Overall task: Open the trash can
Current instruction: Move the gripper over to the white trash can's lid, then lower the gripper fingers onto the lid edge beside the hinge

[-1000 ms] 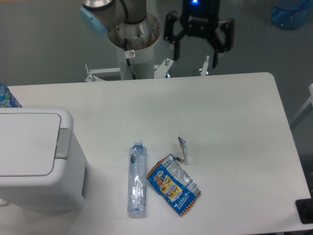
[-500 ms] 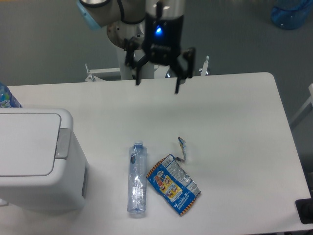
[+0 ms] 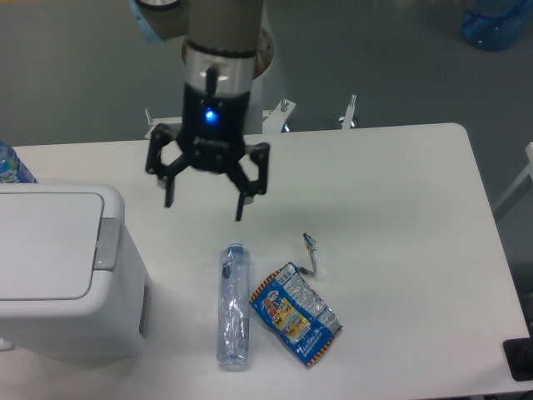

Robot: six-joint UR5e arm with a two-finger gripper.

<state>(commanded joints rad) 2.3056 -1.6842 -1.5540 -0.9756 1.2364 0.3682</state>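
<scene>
The trash can (image 3: 58,271) is a large boxy white bin at the left edge of the table, its flat lid down and a grey push tab (image 3: 107,243) on the lid's right side. My gripper (image 3: 204,208) hangs open above the table, its two dark fingers spread wide with nothing between them. It is to the right of the grey tab and a little farther back, apart from the bin.
A clear plastic bottle (image 3: 233,304) lies on the table just below the gripper. A blue crumpled snack bag (image 3: 294,314) and a small wrapper scrap (image 3: 311,252) lie to its right. A blue bottle top (image 3: 12,165) shows behind the bin.
The gripper has travelled from the table's far edge leftward and toward the front, ending nearer the trash can. It stayed open. The objects on the table did not move.
</scene>
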